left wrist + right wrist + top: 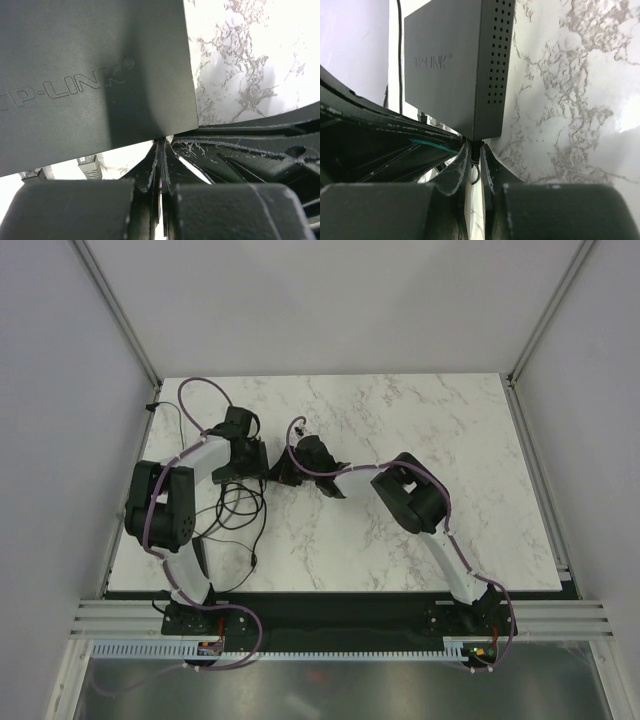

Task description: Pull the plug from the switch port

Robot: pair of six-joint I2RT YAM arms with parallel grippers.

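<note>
— While both arms are leaning in over the marble table (400,420), where is the switch (445,65) lying?

— It is lying flat on the marble, left of the table's middle, right under the left gripper. From above that gripper is covering most of it.

— How is it looking up close?

— It is showing as a flat, dark grey-black box with sharp corners. Its top is carrying embossed TP-LINK lettering, and one narrow side is showing rows of small vent holes.

— And the ports?

— They are running along the edge nearest the wrist cameras. A pale grey plug (90,167) with a ridged body is sitting at that edge, and a thin black cable (399,60) is running along beside the box.

— What is the left gripper (161,162) doing?

— Its fingers are pressing fully together, with the tips sitting at the switch's near corner.

— And the right gripper (475,152)?

— Its fingers are standing nearly together, leaving a narrow slit, and the tips are meeting the switch's lower corner. Something small and dark is sitting at the tips, but I am not managing to tell whether it is being pinched.
</note>
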